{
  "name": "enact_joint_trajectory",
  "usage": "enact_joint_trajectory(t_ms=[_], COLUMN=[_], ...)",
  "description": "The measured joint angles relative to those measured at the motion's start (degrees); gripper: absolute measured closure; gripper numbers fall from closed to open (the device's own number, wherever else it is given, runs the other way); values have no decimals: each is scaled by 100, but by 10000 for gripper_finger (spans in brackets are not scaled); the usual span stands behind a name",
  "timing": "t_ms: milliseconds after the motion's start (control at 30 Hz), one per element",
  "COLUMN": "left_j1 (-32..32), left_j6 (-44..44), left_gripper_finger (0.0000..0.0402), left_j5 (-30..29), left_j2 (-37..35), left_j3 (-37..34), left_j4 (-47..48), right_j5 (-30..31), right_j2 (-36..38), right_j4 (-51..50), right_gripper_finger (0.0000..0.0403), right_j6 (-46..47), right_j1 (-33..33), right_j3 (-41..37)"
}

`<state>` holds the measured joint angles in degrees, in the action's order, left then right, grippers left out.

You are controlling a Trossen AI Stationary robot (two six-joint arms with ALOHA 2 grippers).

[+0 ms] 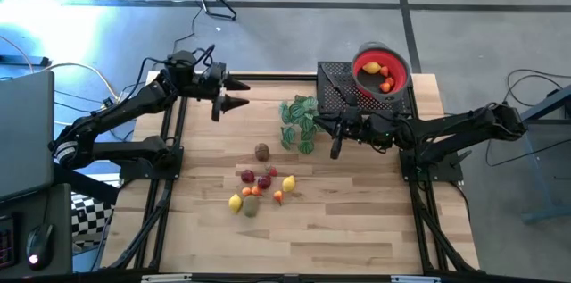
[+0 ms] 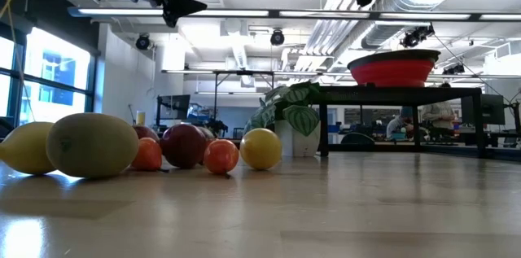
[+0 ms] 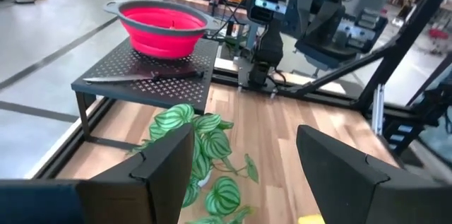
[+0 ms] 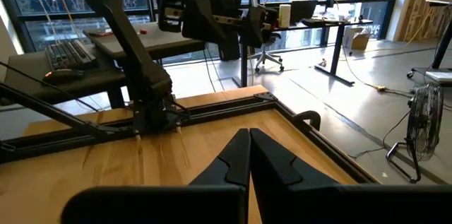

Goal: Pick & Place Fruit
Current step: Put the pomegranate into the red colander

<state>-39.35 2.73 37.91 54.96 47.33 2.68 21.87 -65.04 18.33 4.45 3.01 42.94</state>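
The pale wooden worktop [image 1: 357, 229] carried a black perforated metal stand [image 1: 335, 87] at its far edge, with a round red bowl with a grey rim [image 1: 368, 54] on top holding a few small toy fruits [image 1: 381, 76]. A green leafy plant sprig [image 1: 299, 120] lay beside the stand. The remaining small toy fruit [image 1: 259, 185] sat clustered near the worktop's middle. The left claw [image 1: 234, 92] hung above the far-left area, fingers wide and empty. The right claw [image 1: 335, 146] hovered near the sprig, fingers pressed together, holding nothing.
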Motion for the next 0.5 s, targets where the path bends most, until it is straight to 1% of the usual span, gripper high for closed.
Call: enact_joint_trajectory(t_ms=[200, 333, 500], left_j1=[0, 6, 287], left_j6=[56, 76, -65], left_gripper_finger=[156, 156, 156], left_j5=[0, 11, 69], left_j2=[-2, -2, -17], left_j3=[0, 0, 61], left_j4=[-24, -265, -312], right_j5=[0, -1, -2], right_j2=[0, -2, -3], right_j4=[-37, -109, -101], right_gripper_finger=[401, 401, 401], right_j6=[-22, -22, -22], right_j1=[0, 0, -13], right_j3=[2, 2, 2])
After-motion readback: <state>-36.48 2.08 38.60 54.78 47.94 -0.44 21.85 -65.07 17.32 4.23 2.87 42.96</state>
